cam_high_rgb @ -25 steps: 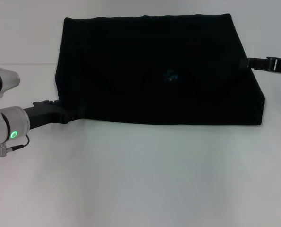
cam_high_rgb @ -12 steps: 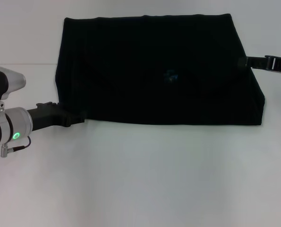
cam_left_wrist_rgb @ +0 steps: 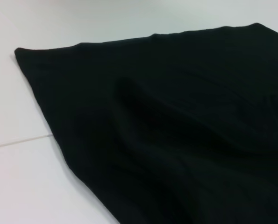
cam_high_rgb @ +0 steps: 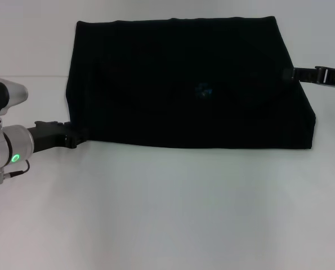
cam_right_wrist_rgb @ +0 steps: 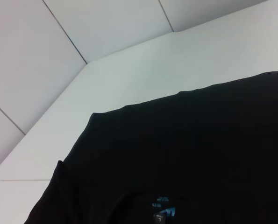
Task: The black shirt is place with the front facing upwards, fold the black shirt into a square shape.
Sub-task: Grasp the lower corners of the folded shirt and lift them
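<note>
The black shirt lies flat on the white table as a wide folded shape, with its small blue neck label showing near the middle. My left gripper is low at the shirt's near left corner, its black tip right against the cloth edge. At the shirt's right edge sits my right gripper, reaching in from the right. The left wrist view shows the shirt with a soft ridge across it. In the right wrist view the shirt fills the lower part, with the label visible.
Bare white tabletop extends in front of the shirt and to its left. A thin seam crosses the table at the left. White wall panels rise behind the table's far edge.
My left gripper has drawn back a little to the left and is closing at the shirt's near left corner. The right arm and the shirt have barely moved.
</note>
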### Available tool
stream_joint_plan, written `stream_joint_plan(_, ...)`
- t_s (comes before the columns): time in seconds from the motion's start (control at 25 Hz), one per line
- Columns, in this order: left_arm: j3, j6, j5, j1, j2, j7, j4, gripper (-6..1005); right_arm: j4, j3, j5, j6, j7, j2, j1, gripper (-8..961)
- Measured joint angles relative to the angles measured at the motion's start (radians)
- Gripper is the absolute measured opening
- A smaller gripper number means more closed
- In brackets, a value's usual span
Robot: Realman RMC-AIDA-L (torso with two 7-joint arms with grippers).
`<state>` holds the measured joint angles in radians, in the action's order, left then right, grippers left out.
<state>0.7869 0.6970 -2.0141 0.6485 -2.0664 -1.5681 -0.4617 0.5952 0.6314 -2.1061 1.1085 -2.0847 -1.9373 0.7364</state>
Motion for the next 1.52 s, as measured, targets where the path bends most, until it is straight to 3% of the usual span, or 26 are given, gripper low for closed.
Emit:
stream_joint_plan(0.48, 0.024, 0.008, -0.008, 0.007, 0.000, -0.010, -0.001, 278, 0.001, -0.009, 0.001, 0.001, 0.000, 0.003, -0.005, 688)
stream_joint_plan(0.64, 0.024, 0.010, -0.008, 0.006, 0.000, -0.013, -0.011, 100, -0.009, 0.007, -0.047, -0.007, -0.041, 0.021, -0.007, 688)
stream_joint_plan(0.8, 0.024, 0.048, -0.008, -0.002, 0.004, -0.025, -0.038, 6, -0.008, 0.013, -0.205, 0.013, -0.169, 0.041, -0.001, 689)
stream_joint_plan(1.04, 0.025, 0.093, -0.008, -0.005, 0.014, -0.033, -0.047, 6, -0.008, 0.023, -0.292, 0.070, -0.240, 0.050, -0.006, 688)
stream_joint_plan(1.52, 0.025, 0.095, -0.008, 0.002, 0.016, -0.036, -0.046, 6, -0.039, 0.098, -0.295, -0.034, -0.232, 0.007, -0.004, 684)
